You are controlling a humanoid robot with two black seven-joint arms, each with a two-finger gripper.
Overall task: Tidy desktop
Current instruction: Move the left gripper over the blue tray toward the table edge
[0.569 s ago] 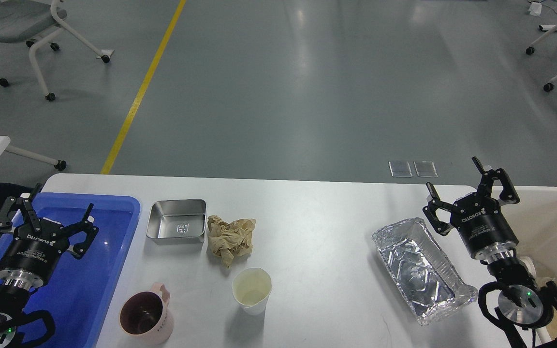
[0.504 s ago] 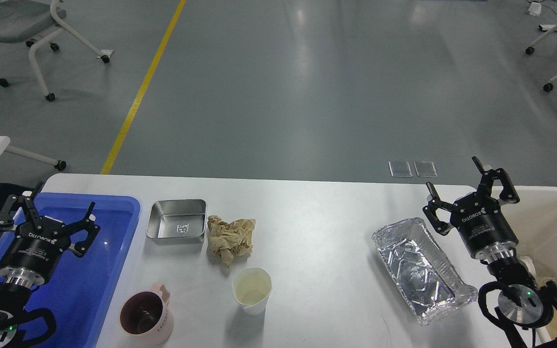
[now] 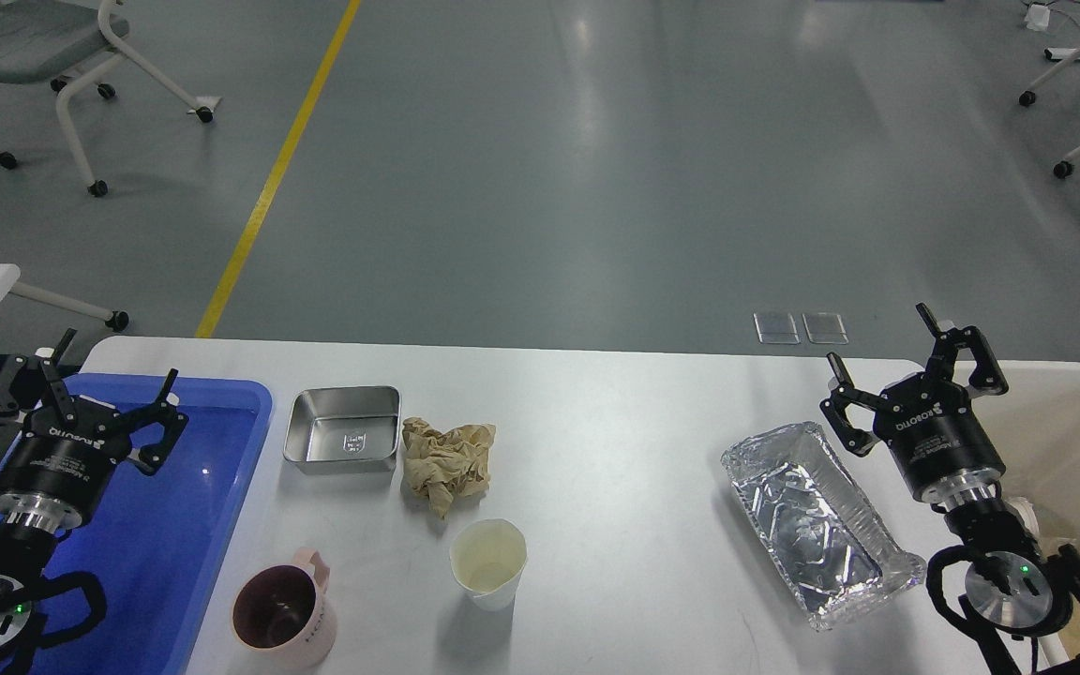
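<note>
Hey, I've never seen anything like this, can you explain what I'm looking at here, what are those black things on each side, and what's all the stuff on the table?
This is one picture taken from a humanoid robot's own head, looking down at a white desktop it is meant to tidy. The black things are its two arms. Each ends in a gripper with two fingers: the left gripper hangs over a blue tray, the right gripper sits beside a cream bin. Both are open and hold nothing.

On the desktop lie a small metal tin, a crumpled brown paper, a white paper cup, a pink mug and a foil tray. All of them look empty.
</note>
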